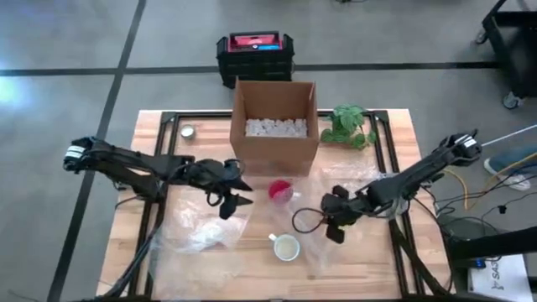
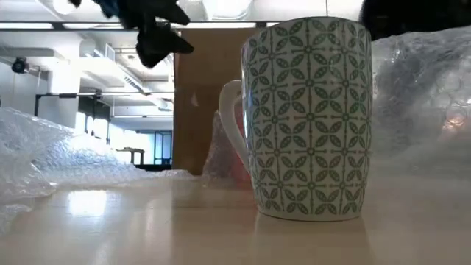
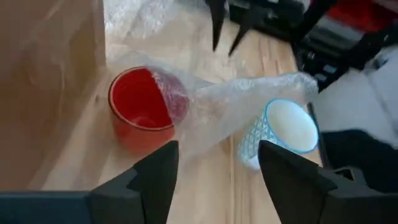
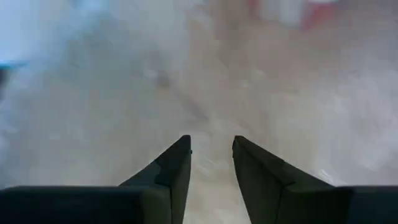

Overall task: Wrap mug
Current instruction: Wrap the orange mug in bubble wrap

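While both hands hang open, left hand (image 1: 237, 195) beside mug (image 1: 286, 247), right hand (image 1: 334, 220) over bubble wrap (image 1: 352, 180): risk of toppling mug.

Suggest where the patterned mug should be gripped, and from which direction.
Judging by its pose, grip the patterned mug by its rim, coming straight down. It stands upright with its mouth open and empty, and its handle sticks out sideways, so one finger can slip inside the wall opposite the handle.
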You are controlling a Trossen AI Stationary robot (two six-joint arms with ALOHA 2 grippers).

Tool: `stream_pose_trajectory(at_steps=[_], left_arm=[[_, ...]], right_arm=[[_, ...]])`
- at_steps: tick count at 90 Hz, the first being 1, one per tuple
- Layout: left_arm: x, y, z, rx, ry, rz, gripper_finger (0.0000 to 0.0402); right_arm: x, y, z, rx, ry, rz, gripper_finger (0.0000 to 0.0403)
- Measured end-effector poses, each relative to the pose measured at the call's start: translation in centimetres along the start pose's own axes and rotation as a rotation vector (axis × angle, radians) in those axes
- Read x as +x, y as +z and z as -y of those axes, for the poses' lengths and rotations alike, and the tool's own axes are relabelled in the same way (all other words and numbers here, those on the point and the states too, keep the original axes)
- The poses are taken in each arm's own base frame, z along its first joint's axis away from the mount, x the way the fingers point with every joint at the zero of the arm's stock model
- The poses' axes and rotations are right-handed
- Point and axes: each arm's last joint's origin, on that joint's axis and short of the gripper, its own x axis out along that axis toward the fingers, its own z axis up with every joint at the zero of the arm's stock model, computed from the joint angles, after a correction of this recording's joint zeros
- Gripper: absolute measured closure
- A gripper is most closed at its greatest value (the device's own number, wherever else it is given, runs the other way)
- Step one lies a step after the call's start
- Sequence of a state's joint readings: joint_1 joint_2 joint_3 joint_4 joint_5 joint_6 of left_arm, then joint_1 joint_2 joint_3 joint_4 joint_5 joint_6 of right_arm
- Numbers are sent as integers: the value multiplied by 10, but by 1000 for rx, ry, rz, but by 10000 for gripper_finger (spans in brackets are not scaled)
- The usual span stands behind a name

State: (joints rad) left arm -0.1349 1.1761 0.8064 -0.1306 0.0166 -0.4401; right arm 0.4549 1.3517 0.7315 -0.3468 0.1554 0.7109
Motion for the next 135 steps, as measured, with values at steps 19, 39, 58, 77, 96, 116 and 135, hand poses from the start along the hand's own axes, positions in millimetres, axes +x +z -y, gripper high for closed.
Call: stream_pose_trajectory(at_steps=[19,39,58,77,96,116,135], left_arm=[[7,-18,-8,-40,-9,16,213],[11,-22,-11,-25,-3,3,226],[10,-12,-6,42,-25,62,238],[12,-8,-6,71,-20,69,252],[12,-8,-6,67,-20,70,263],[9,-8,-6,76,-22,63,273],[5,-10,-6,86,-12,39,282]], right_arm=[[37,-30,-1,-71,-59,-246,335],[36,-47,-10,-103,16,-445,355],[-5,-40,-17,-102,108,-531,354],[-55,18,-15,-171,55,-101,325],[-77,88,-12,-405,-31,280,265],[-22,133,-10,-600,-128,111,219],[29,152,-11,-687,-173,-126,216]])
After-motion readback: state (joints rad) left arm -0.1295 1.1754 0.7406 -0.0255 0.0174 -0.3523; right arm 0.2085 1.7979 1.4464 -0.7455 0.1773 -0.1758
